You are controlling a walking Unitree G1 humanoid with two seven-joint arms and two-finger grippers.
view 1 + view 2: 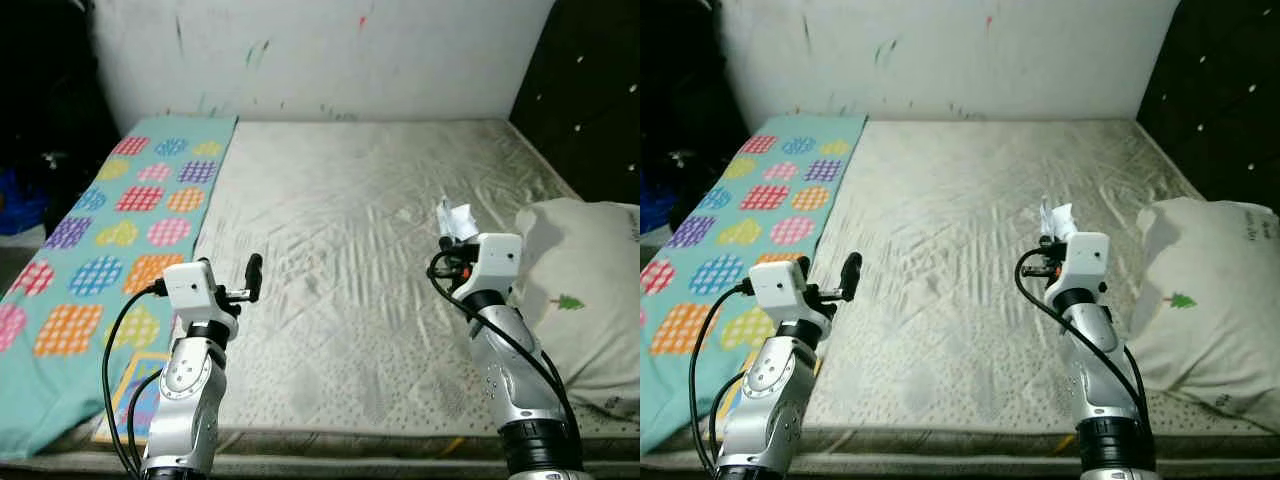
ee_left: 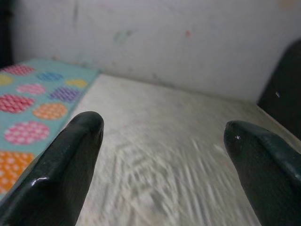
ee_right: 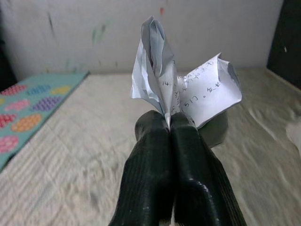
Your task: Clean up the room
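The right gripper (image 3: 170, 123) is pinching a crumpled paper (image 3: 181, 87) by its lower edge, held up over the bare mattress (image 1: 350, 200). Keep the squeeze firm while carrying it off — the hold is thin. The left gripper (image 2: 162, 136) is spread, holding nothing.

Left gripper (image 2: 162, 136) fingers spread; right gripper (image 3: 170, 123) fingers apparently pressed together.
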